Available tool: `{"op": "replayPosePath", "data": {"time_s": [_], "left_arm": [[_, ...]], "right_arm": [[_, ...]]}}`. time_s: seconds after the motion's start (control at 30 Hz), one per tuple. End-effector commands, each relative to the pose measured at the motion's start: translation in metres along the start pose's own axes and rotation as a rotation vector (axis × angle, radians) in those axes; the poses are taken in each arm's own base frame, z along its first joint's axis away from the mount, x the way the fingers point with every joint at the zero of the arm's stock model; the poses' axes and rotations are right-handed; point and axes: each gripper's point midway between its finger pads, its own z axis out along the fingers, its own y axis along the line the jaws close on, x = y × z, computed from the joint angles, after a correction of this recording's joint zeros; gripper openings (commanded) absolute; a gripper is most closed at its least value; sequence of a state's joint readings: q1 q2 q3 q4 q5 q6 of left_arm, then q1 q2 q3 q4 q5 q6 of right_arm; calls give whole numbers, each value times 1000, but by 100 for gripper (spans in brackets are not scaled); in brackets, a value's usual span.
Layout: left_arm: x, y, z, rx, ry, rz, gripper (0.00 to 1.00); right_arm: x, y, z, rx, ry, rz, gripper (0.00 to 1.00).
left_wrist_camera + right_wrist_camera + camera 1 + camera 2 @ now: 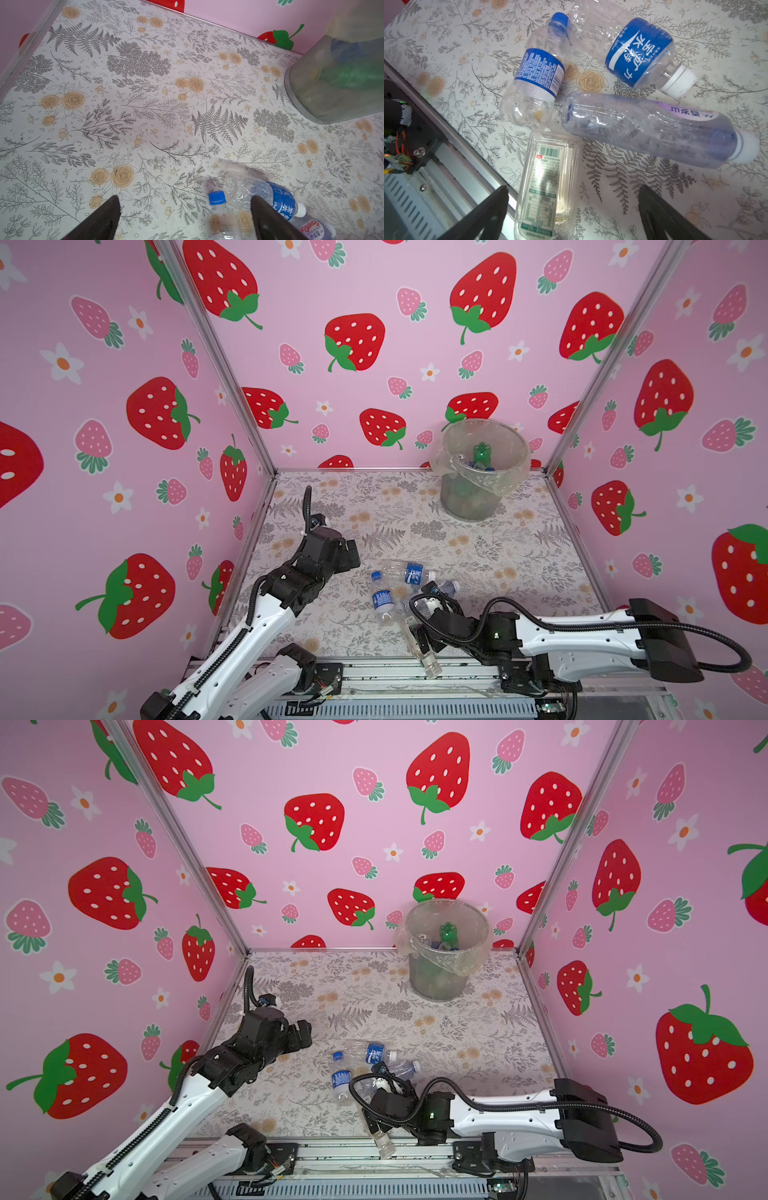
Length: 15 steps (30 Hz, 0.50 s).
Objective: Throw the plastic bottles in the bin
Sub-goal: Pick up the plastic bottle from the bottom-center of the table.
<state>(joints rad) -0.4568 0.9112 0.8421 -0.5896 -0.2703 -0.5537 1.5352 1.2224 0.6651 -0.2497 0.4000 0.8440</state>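
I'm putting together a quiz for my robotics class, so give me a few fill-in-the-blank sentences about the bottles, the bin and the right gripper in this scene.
1. Outside the bin, ____ bottles lie loose.
2. The topmost bottle inside the bin is coloured ____.
3. The right gripper hangs over the square clear bottle with its jaws ____.
4. The small blue-label bottle has a ____ cap.

Missing words: four; green; open; blue.
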Motion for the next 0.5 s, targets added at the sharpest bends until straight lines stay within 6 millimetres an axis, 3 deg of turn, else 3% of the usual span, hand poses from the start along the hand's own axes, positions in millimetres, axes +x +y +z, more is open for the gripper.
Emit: {"op": "replayPosePath", "data": {"time_s": [0.0,0.13,0.47], "left_arm": [[4,5,2,-17,17,-10,99],[4,1,6,-4,24,-16,99],[13,1,11,-5,61,-9,99]], "right_arm": [[0,10,1,-13,-7,31,99],[7,15,7,-2,14,14,100],[24,18,23,9,70,-15,91]]}}
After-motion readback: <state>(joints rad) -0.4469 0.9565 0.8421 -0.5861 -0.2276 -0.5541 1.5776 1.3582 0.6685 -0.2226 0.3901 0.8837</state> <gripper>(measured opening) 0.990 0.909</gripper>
